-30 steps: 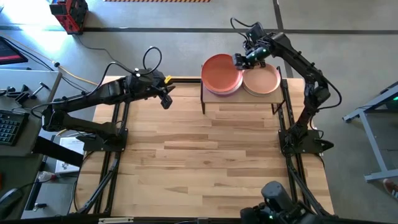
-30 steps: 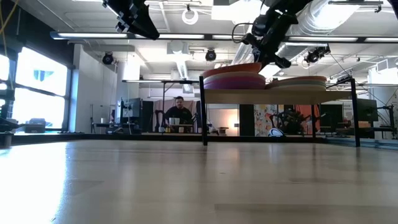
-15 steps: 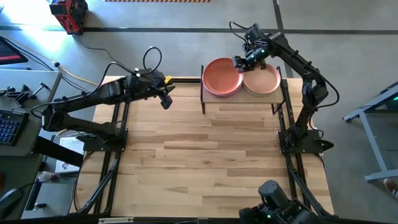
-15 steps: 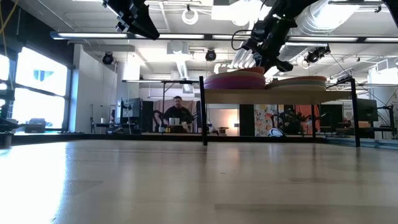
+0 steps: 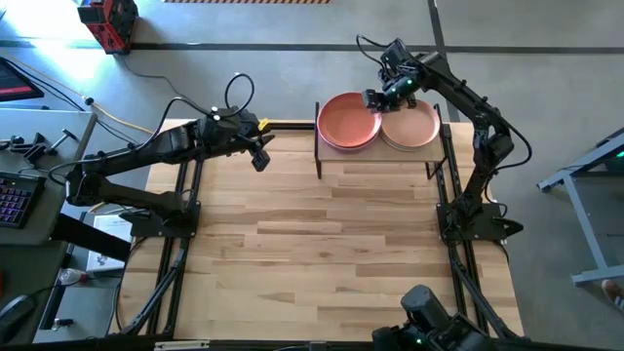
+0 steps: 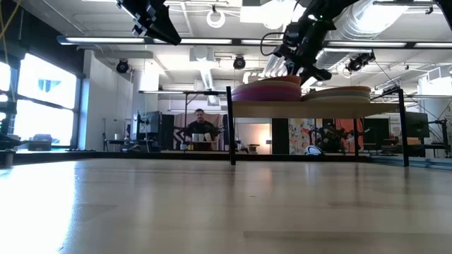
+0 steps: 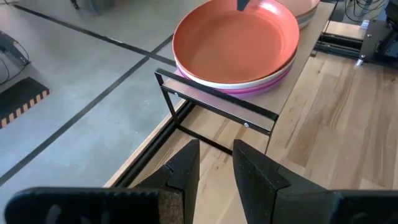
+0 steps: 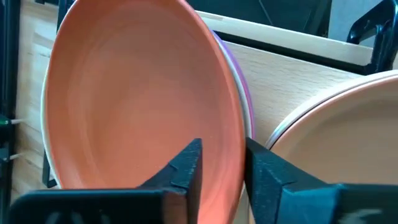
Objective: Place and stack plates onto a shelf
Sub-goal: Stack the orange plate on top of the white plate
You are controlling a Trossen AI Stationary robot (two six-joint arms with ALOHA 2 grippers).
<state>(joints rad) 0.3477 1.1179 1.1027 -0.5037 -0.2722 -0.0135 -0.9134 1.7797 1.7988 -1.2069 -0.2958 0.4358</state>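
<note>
Two stacks of plates stand side by side on the shelf (image 5: 375, 156): the left stack is topped by an orange-red plate (image 5: 348, 119) over a cream and a purple rim, the right by a peach plate (image 5: 411, 127); how many lie beneath cannot be counted. Right gripper (image 5: 389, 90) straddles the orange-red plate's edge where the stacks meet, fingers slightly parted, holding nothing. Left gripper (image 5: 258, 154) waits empty, narrowly open, over the table (image 5: 322, 244) left of the shelf.

A person (image 6: 200, 130) sits far behind the table (image 5: 331, 253), maybe at a desk; a red machine (image 5: 108, 21) stands on the floor.
</note>
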